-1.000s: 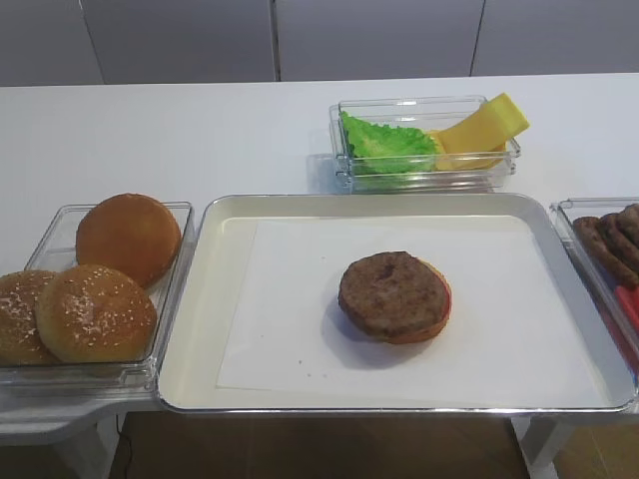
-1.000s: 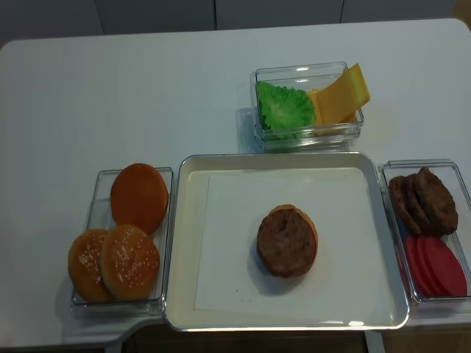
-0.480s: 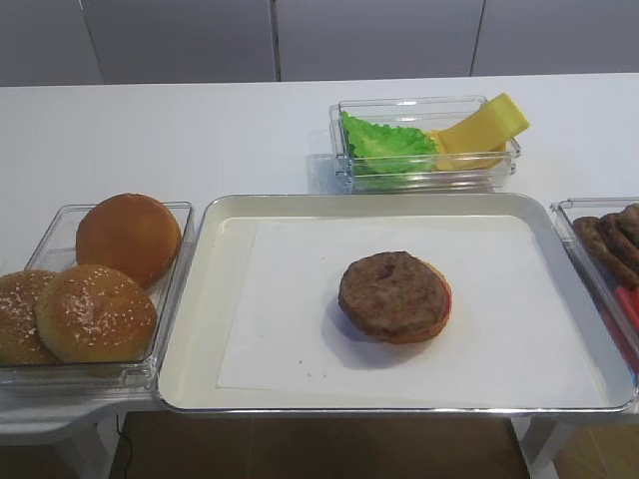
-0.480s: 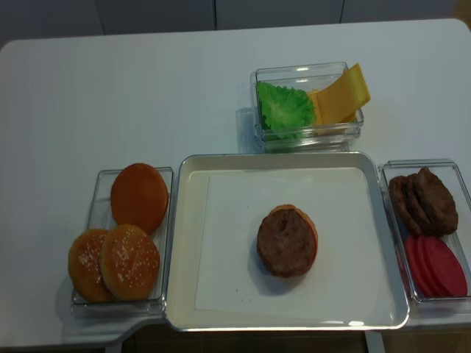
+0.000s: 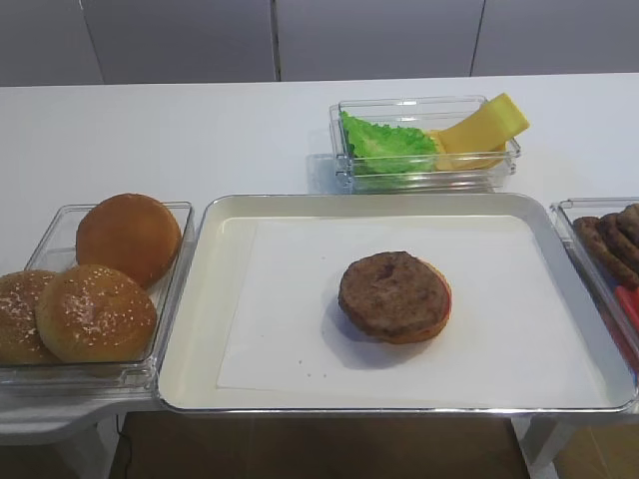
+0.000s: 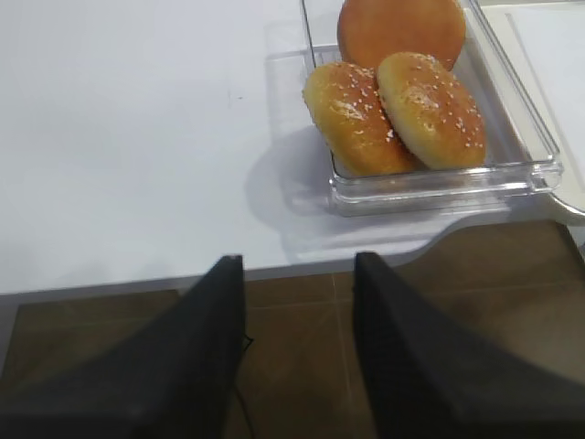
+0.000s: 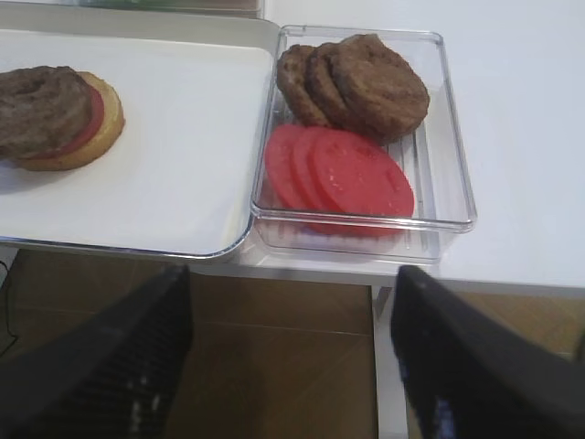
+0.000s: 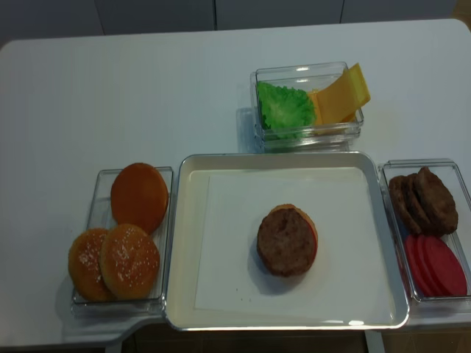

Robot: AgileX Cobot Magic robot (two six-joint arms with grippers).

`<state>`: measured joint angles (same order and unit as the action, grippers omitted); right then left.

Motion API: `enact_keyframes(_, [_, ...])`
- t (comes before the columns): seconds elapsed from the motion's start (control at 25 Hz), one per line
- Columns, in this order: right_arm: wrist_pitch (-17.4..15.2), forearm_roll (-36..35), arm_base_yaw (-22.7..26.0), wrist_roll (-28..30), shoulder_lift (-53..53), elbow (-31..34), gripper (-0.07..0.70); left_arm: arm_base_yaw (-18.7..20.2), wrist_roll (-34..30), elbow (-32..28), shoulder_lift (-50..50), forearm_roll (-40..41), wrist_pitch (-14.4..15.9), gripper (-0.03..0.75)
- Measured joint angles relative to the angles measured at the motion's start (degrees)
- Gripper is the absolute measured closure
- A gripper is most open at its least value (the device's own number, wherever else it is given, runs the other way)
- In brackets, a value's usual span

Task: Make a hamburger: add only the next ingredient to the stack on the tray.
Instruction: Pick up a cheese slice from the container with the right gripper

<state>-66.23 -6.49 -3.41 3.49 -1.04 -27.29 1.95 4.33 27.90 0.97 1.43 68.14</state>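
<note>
The wide-open, empty right gripper should pinch the thin yellow cheese slice by its raised edge; centre it on the brown patty stack

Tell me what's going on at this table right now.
A burger is being built. The stack, a patty on tomato and a bun half, sits on the tray. The cheese slice that goes on next leans in its clear bin beside the lettuce, untouched. Nothing is being handled: the right gripper and left gripper hang open off the table's near edge, both empty.
</note>
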Motion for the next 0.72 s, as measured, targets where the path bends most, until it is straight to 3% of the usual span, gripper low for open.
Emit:
enact_keyframes(0.2, [0.43, 0.0, 0.0, -0.58, 0.0, 0.0, 0.119, 0.0, 0.0, 0.0, 0.0, 0.0, 0.0, 0.416])
enact_keyframes(0.44, [1.06, -0.75, 0.0, -5.47, 0.9, -2.87, 0.119, 0.0, 0.0, 0.0, 0.0, 0.0, 0.0, 0.416])
enact_keyframes(0.72, [5.59, -2.27, 0.0, -5.86, 10.6, -7.17, 0.119, 0.0, 0.0, 0.0, 0.0, 0.0, 0.0, 0.416])
